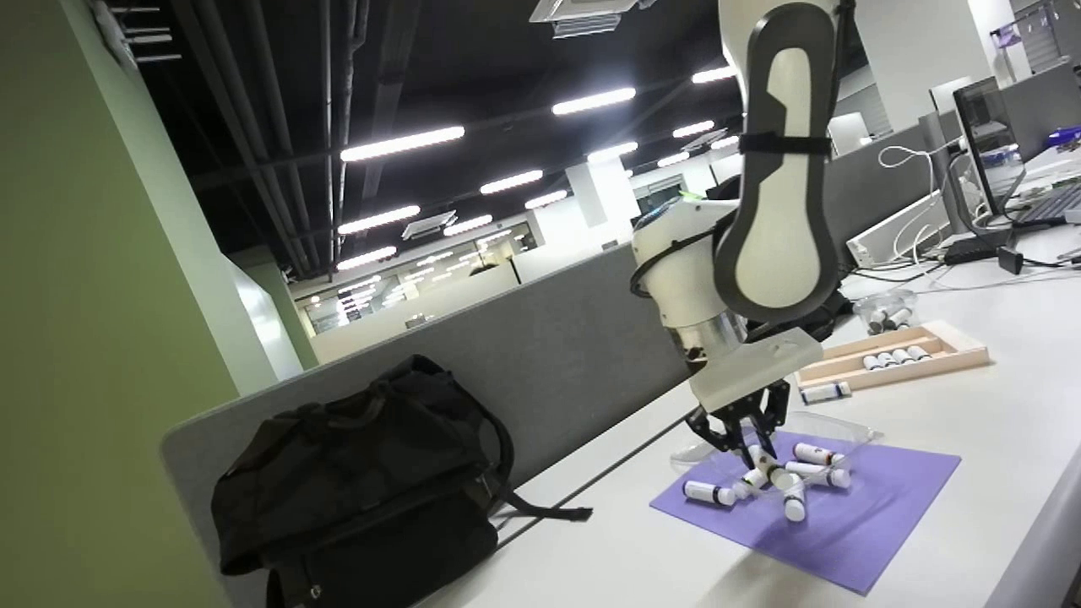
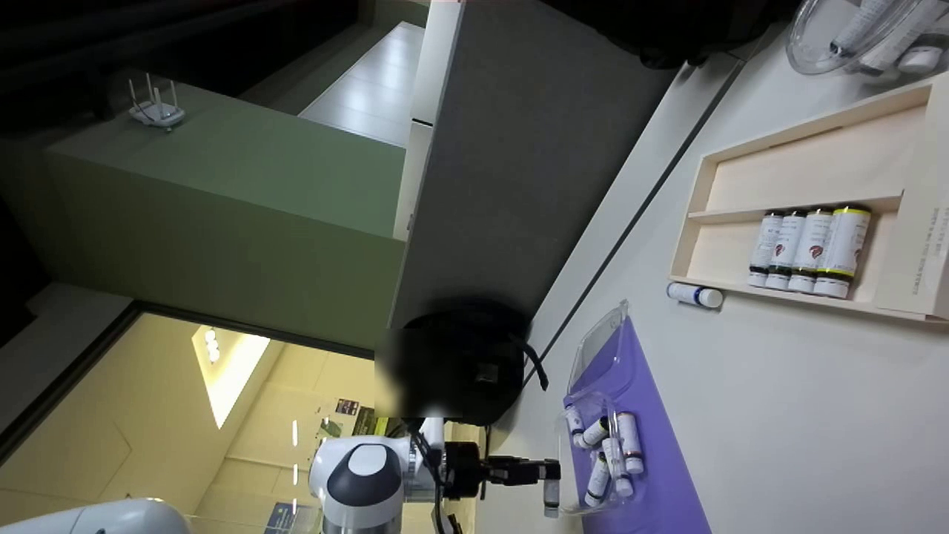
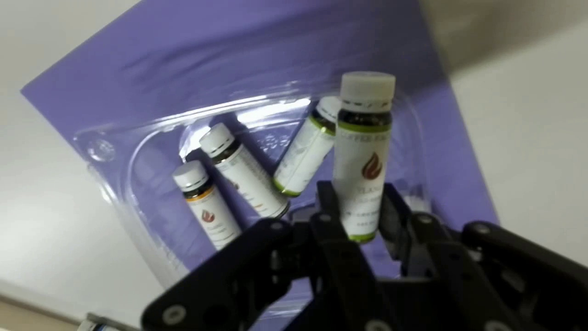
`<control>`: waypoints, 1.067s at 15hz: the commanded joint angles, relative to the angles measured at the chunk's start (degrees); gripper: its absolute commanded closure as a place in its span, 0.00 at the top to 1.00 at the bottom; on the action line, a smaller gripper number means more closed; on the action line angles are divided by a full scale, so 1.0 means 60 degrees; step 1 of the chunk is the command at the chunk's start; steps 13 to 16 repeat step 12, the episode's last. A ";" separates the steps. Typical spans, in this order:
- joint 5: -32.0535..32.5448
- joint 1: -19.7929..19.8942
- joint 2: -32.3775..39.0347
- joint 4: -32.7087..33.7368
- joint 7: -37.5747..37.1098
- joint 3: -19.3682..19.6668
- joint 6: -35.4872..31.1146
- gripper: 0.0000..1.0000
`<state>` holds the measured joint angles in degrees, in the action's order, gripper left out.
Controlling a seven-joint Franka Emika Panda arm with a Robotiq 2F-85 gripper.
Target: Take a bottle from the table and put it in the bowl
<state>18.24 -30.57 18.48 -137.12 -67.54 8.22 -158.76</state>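
White-capped, the labelled bottle (image 3: 363,151) is pinched near its base by the gripper (image 3: 358,193), above the clear plastic tray (image 3: 216,108); probably light, rigid and slick, it would be held better mid-label.

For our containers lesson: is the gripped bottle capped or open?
Capped: in the wrist view, a white cap tops the bottle held in the gripper.

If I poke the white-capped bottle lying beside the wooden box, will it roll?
The white-capped bottle would probably roll, because it's round and lying on its side on the smooth desk. Pushed toward the wooden box right beside it, it would likely bump and stop.
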 commanded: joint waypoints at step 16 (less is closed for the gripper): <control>0.3984 -0.1817 -0.0919 -0.1162 -0.4468 0.2420 0.0063 0.75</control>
